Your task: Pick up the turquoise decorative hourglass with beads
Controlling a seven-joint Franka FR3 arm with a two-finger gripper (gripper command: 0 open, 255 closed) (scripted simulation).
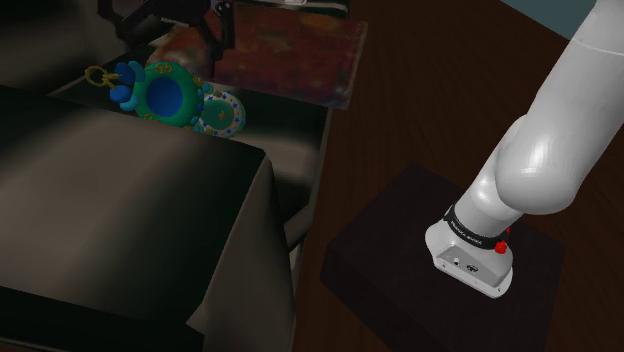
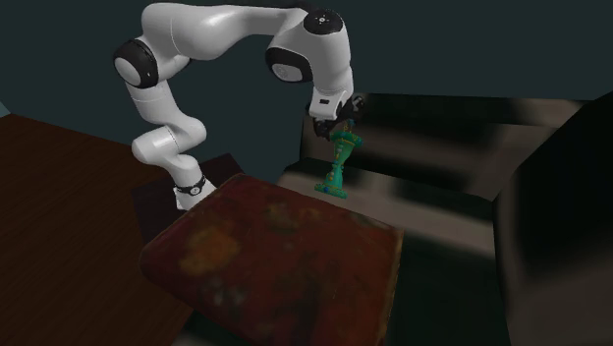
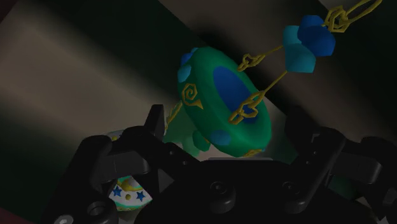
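Green with a blue middle, the broad disc point(image 3: 222, 108) of the hourglass point(image 3: 191, 137) is sitting just past my fingers point(image 3: 154, 124). They are standing apart on either side of its paler waist, and I cannot tell whether they are pressing on it or merely flanking it. Blue beads point(image 3: 308, 41) on gold links point(image 3: 254, 63) are trailing off the disc, away from my gripper point(image 3: 226, 124), and a white end point(image 3: 127, 191) with blue stars is peeking out beside my palm. In the second exterior view my gripper point(image 2: 336, 133) is pointing down over the dark sofa point(image 2: 442, 192), and the hourglass point(image 2: 339, 165) is reaching from my fingertips toward the seat, leaning a little. I cannot tell whether its lower end is touching the seat. In the shoulder view the hourglass point(image 1: 165, 97) is showing between the sofa's big dark armrest point(image 1: 120, 200) and a mottled reddish cushion point(image 1: 290, 55), its beads point(image 1: 122, 82) toward the shoulder view's left. My white arm point(image 1: 560, 130) is rising from the stand point(image 1: 400, 260) on a dark wooden floor point(image 1: 420, 120).
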